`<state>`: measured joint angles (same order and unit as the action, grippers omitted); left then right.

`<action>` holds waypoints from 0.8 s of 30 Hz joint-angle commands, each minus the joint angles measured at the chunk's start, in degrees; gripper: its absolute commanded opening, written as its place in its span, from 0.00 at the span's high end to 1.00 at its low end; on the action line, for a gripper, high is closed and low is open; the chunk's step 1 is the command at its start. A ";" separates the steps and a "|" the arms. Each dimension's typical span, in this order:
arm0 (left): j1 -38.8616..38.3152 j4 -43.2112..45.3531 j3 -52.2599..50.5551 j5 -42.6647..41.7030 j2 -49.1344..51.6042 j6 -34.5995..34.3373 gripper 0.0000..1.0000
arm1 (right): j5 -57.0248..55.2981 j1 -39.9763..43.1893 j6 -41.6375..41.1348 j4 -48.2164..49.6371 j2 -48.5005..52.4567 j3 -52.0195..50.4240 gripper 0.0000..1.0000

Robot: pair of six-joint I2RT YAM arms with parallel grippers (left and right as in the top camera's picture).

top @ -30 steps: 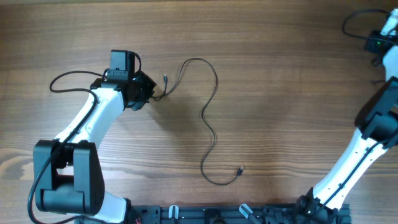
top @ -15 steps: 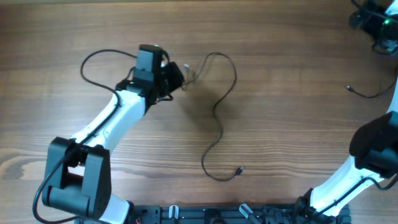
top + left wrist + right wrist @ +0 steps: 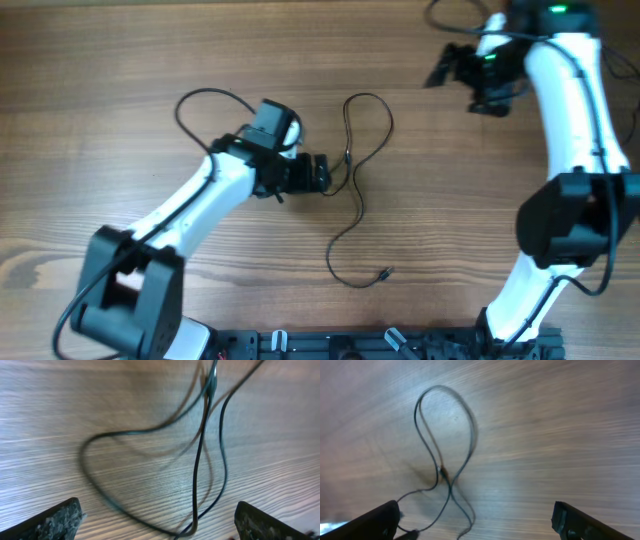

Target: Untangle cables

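One thin black cable lies in the middle of the wooden table, with more cable at the right edge. It makes a loop at the top, then snakes down to a small plug end. My left gripper sits open just left of the loop's lower part. In the left wrist view its fingers stand wide apart with cable strands lying loose between them. My right gripper hovers open at the upper right, off the cable. The right wrist view shows the loop ahead and to the left, untouched.
A thicker black arm wire curls behind my left arm. Another arm wire runs near the top edge by my right arm. Both arm bases stand along the front edge of the table.
My left gripper moved right and down, opened and let go of the cable, whose loop shifted right. My right arm swung in from the right edge towards the top centre.
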<state>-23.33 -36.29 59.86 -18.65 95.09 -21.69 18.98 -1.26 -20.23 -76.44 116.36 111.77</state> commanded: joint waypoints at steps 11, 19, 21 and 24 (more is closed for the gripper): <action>29.33 -1.11 2.12 -2.91 -19.98 -6.23 0.00 | -5.55 -23.37 -34.64 31.26 0.72 -31.89 0.00; 31.01 -3.10 2.08 -1.18 -19.43 -5.57 0.00 | -18.78 -34.25 -49.40 39.26 4.09 -33.88 0.00; 31.01 -3.13 2.08 -1.18 -19.43 -5.57 0.00 | -19.23 -35.60 -49.53 39.15 4.11 -33.88 0.01; 31.01 -3.21 2.08 -1.18 -19.43 -5.57 0.00 | -20.90 -36.28 -51.36 38.27 4.11 -33.88 0.32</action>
<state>7.46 -39.51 61.67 -20.84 75.16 -27.29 1.41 -36.69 -68.79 -37.54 117.14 79.15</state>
